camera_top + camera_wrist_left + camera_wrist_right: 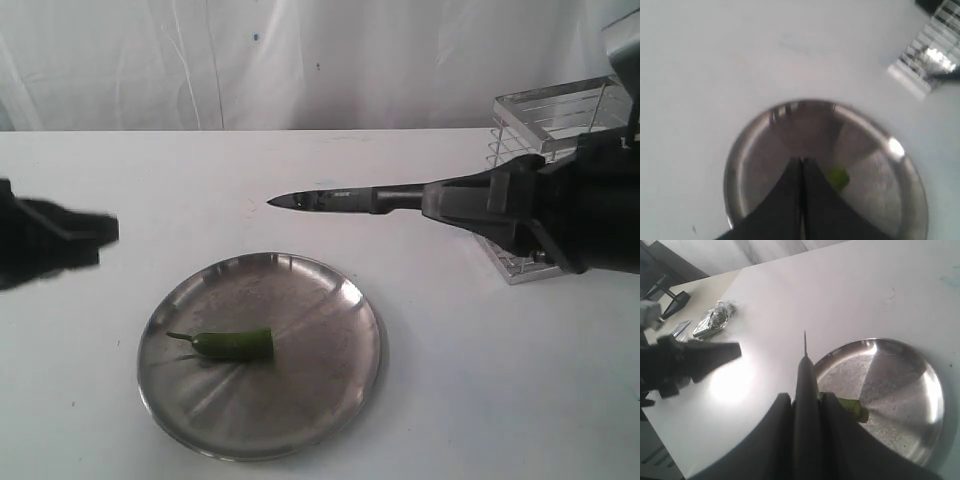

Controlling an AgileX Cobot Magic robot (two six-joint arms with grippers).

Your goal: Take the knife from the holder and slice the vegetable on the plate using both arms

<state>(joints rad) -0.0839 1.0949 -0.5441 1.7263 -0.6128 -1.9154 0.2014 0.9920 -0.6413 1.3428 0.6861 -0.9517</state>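
A green chili, the vegetable (234,344), lies on the round steel plate (330,385) near the table's front. My right gripper (432,200) is shut on the black handle of the knife (325,199), which points left in the air beyond the plate. In the right wrist view the knife (805,375) runs out between the two fingers (837,412), just left of the plate (920,390) and the chili (852,408). My left gripper (108,229) is shut and empty, hovering left of the plate. Its view shows the shut tips (801,161) above the plate (875,185) and chili (838,177).
The chrome wire holder (555,118) stands at the back right, behind my right arm, and shows blurred in the left wrist view (922,65). A crumpled foil wad (714,320) lies on another surface beyond the table edge. White curtain behind the table.
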